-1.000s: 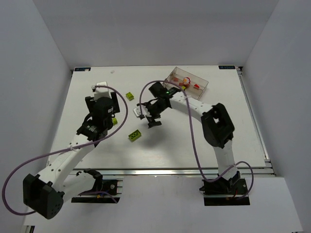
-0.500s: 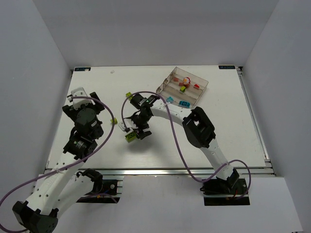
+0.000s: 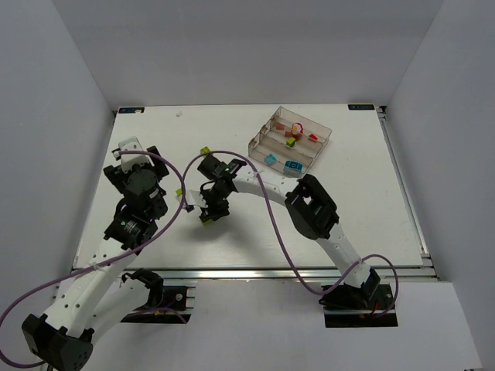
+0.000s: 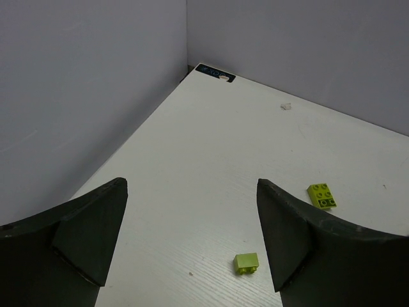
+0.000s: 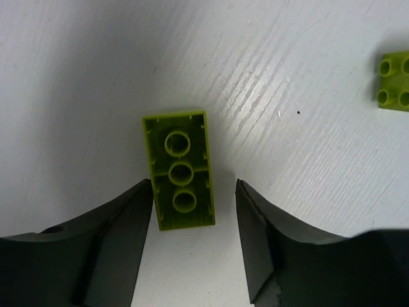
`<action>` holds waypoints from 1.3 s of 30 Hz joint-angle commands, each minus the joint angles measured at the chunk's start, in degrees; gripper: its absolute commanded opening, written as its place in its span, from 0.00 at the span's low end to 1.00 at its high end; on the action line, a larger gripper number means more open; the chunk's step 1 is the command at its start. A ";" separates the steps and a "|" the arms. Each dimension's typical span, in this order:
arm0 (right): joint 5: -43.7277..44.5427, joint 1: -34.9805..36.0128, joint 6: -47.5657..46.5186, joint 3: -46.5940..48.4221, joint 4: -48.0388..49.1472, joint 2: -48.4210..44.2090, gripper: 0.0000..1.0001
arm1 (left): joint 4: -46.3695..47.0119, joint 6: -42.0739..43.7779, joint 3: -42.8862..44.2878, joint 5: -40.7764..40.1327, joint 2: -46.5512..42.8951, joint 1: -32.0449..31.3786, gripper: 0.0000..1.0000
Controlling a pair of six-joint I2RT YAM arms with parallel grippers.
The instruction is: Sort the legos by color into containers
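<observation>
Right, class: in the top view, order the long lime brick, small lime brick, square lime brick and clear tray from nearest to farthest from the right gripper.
1. Long lime brick: between the fingers of the right gripper.
2. Small lime brick: to the gripper's left.
3. Square lime brick: farther back.
4. Clear tray: back right.

text: none legible | corner sticker [image 4: 215, 73]: print too small to read

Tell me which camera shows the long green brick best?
The right wrist view: the long green brick sits in the middle, underside up, inside the open right claw. The top view shows only a green speck; the left wrist view misses it.
</observation>
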 commanded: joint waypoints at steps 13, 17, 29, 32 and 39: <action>6.41 -3.28 17.41 -1.20 6.82 -5.65 0.00 | -0.97 -4.66 -0.33 2.41 -1.19 0.13 0.00; 7.65 -10.48 29.56 -2.86 9.47 -10.94 0.00 | -4.14 -8.62 1.34 6.36 1.19 0.13 0.00; 25.41 -26.05 45.50 -12.37 17.31 -24.31 0.00 | -17.84 -17.24 8.45 28.05 17.60 4.17 0.06; 25.41 -28.61 43.83 -9.56 13.17 -21.15 0.00 | -21.54 -18.21 9.60 33.25 21.05 6.28 0.64; 32.61 -33.97 37.42 -3.32 11.24 -14.12 0.00 | -24.54 -19.71 8.73 42.05 24.57 10.41 0.88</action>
